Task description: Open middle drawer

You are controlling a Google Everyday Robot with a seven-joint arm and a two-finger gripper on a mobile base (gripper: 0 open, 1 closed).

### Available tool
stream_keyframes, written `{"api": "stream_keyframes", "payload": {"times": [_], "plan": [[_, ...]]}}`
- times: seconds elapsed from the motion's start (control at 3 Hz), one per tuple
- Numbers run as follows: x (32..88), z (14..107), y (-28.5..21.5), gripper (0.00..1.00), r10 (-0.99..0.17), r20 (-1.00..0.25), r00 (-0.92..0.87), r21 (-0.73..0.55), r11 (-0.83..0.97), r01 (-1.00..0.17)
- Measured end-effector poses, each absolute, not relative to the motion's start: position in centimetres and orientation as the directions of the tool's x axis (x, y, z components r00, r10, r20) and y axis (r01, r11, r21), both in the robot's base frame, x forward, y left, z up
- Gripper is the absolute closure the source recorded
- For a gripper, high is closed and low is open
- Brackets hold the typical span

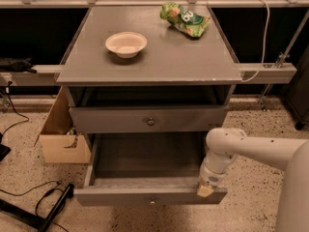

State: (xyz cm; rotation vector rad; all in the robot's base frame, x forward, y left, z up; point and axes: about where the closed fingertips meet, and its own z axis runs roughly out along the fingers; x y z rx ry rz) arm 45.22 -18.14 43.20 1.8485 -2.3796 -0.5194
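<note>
The grey cabinet [149, 62] has its top drawer [120, 121] pulled out slightly, with a small round knob [150, 122]. Below it the middle drawer [145, 195] is pulled far out, and its inside [145, 158] is bare. Its small knob [152, 202] shows at the centre of the front. The lowest drawer is hidden under it. My white arm [251, 151] reaches in from the right. The gripper [206, 188] points down at the right front corner of the middle drawer, right at its front panel.
A white bowl [126, 44] and a green snack bag [185, 18] lie on the cabinet top. An open cardboard box [63, 139] stands on the floor at the left. Black cables [43, 207] lie at the lower left. A white cable [263, 37] hangs at the right.
</note>
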Motion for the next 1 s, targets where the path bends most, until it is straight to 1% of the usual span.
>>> {"api": "stream_keyframes", "payload": {"times": [1.0], "plan": [[45.22,43.20,-18.14,0.13,-0.954,-0.140,-0.267,0.315,0.213,-0.925]]}}
